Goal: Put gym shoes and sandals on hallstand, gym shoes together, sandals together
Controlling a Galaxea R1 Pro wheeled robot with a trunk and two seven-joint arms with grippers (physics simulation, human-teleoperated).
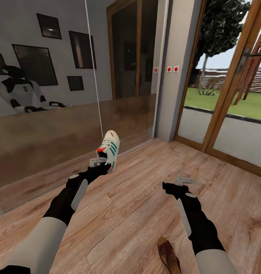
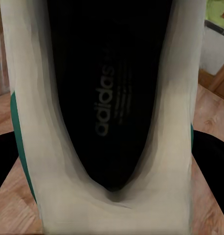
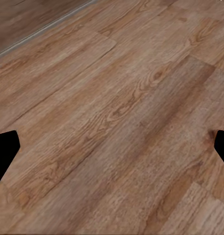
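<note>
Held one gym shoe clamped at the heel in the left gripper, lifted clear of the corridor floor, long axis running up and away from the arm, toe highest, just in front of the mirrored wardrobe door. Kept the right gripper empty, fingers wide apart, hovering over bare planks. Left one brown leather shoe on the floor behind that gripper, back toward the robot and beside the right forearm, probably the nearer arm for it.
</note>
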